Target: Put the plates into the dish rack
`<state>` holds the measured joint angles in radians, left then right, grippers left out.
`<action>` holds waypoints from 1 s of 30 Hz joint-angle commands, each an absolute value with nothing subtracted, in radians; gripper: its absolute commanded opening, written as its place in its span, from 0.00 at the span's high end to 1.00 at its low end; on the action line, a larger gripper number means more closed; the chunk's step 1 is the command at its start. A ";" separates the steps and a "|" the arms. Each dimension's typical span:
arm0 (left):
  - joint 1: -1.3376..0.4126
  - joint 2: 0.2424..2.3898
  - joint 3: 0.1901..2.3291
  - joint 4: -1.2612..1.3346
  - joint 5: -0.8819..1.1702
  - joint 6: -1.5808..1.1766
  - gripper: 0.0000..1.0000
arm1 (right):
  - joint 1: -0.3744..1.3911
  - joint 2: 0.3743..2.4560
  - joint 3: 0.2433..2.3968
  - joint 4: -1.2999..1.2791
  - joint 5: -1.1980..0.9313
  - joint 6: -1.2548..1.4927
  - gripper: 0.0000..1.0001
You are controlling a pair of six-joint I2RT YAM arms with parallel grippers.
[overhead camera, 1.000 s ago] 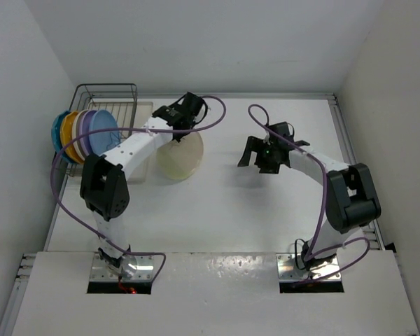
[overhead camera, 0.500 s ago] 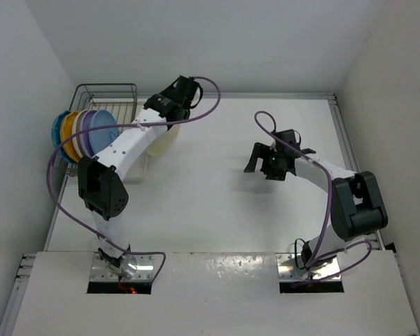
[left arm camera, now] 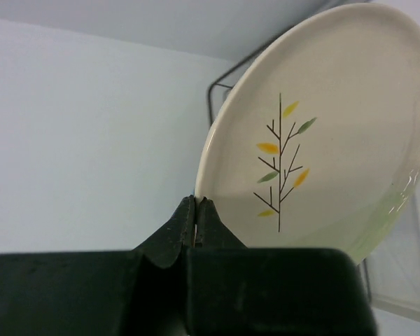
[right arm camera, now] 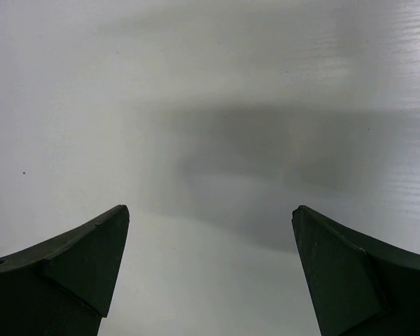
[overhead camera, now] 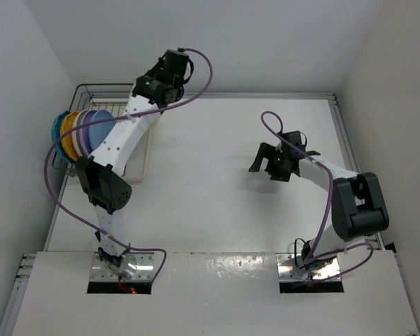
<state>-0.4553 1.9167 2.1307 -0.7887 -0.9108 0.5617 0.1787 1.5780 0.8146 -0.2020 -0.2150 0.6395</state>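
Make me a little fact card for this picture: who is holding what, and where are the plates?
Left arm: left fingers shut on the rim of the round cream plate with a leafy sprig, held up in the air
Right arm: right fingers open, holding nothing, over the white table
Rack: dark grey wire dish rack at the far left
In the rack: teal, orange, lilac and blue round plates, standing on edge
To do: sprig plate looks not slotted in yet

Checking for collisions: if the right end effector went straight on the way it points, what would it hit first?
Probably the bare white table; nothing else shows ahead of the open right end effector.
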 commanded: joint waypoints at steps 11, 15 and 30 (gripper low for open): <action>-0.276 1.750 2.120 -0.606 -1.106 0.696 1.00 | 0.175 1.611 0.793 -0.107 -0.242 0.664 0.00; -0.242 1.720 2.056 -0.606 -1.106 0.687 1.00 | 0.175 1.635 0.801 -0.098 -0.252 0.670 0.00; -0.183 1.625 1.795 -0.606 -1.055 0.600 1.00 | 0.156 1.640 0.790 -0.094 -0.261 0.680 0.00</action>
<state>-0.2062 1.7267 1.7947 -0.6907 -1.0012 0.6079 0.1646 1.6497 0.7948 -0.1345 -0.2478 0.6731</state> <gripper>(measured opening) 0.009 0.996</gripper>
